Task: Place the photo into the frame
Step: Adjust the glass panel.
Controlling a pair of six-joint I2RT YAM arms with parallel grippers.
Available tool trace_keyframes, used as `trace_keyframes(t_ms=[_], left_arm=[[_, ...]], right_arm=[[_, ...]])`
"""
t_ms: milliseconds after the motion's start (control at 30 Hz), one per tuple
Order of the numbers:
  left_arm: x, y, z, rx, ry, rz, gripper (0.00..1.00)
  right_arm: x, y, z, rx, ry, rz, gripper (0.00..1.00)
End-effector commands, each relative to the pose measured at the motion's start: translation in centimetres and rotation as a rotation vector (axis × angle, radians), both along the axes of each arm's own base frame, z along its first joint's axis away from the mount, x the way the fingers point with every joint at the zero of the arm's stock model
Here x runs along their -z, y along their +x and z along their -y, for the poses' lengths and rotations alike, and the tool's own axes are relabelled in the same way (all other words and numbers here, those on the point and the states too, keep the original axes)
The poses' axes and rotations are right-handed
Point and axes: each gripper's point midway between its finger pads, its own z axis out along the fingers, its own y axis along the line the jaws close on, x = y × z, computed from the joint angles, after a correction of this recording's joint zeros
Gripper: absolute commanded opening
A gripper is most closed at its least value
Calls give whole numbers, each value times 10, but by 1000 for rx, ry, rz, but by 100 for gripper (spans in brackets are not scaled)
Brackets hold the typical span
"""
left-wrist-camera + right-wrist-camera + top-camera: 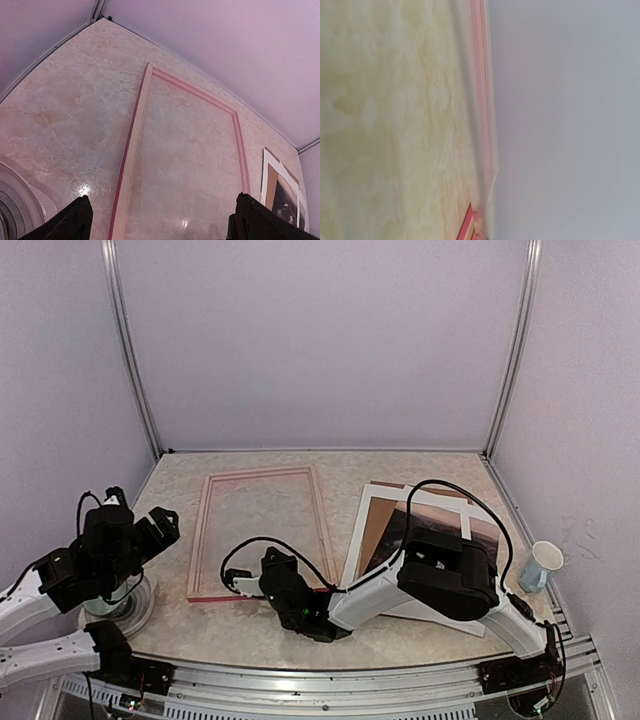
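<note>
From the overhead view I see a beige table with a glossy, marbled surface, enclosed by plain lilac walls. The frame lies flat at centre left of the picture. It is a thin, empty rectangle of pink-red moulding with a paler inner edge, and the marble pattern shows through its opening. The photo is at centre right, apart from the frame. It is a dark reddish-brown and black print in a flat stack with a white mat and a brown board, and my right arm covers much of it. That arm reaches leftward across the lower middle of the view, with a black cable looping over it. The right gripper is closed, its tip at the frame's near rail in the lower centre. I cannot tell whether it touches or pinches the moulding. Its wrist camera shows only a blurred pink strip against marble and wall. The left gripper sits at the left edge of the picture with its jaws spread wide and nothing between them. In its wrist view the two dark fingertips bracket the frame's left rail from a distance. A round, clear ringed disc rests at lower left, and a light blue mug stands upright at the far right.
</note>
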Motion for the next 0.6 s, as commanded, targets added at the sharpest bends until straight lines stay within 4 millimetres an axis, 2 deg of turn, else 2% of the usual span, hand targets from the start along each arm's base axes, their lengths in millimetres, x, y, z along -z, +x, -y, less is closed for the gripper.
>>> trace_keyframes(t_ms=[0,567], left_arm=[[2,0,-2,-8,-10,5,99],[5,1,-1,-8,-12,3,99]], right_arm=[[-10,-11,-6,-4,51,8,2],[-12,-18,-9,2,52,-2,3]])
